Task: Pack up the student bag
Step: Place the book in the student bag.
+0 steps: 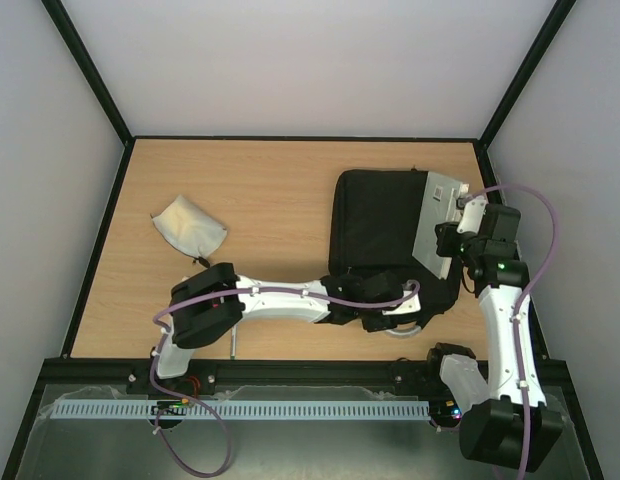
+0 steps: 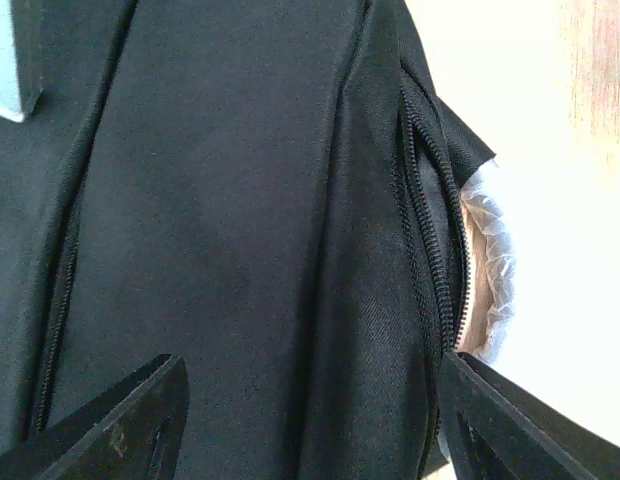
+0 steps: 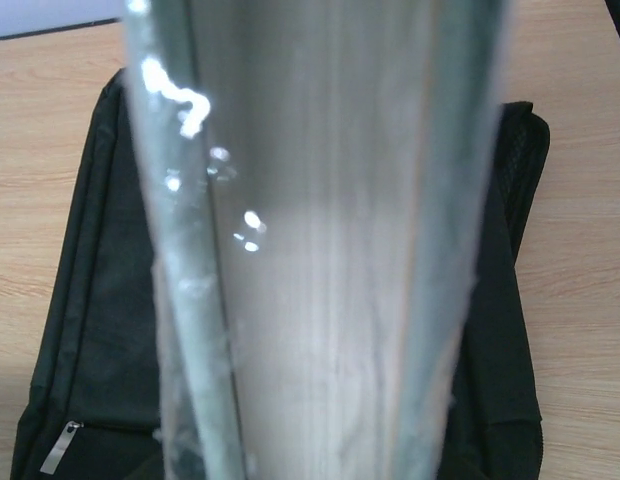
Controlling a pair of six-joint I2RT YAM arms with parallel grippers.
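Observation:
The black student bag point(image 1: 380, 235) lies flat at the middle right of the table. My right gripper point(image 1: 453, 222) is shut on a thick plastic-wrapped book point(image 1: 435, 225) tilted along the bag's right side. In the right wrist view the book point(image 3: 320, 250) fills the middle and hides the fingers, with the bag point(image 3: 90, 330) behind it. My left gripper point(image 1: 382, 302) is at the bag's near edge. In the left wrist view it point(image 2: 315, 425) is open, jaws wide apart over the black fabric point(image 2: 220, 220), next to the open zip point(image 2: 430, 230) where the bag's wrapped handle loop shows.
A cream fabric pouch point(image 1: 187, 225) lies on the wooden table point(image 1: 260, 200) at the left. The bag's grey handle loop point(image 1: 422, 322) sticks out at the near edge. Black frame rails border the table, with white walls behind.

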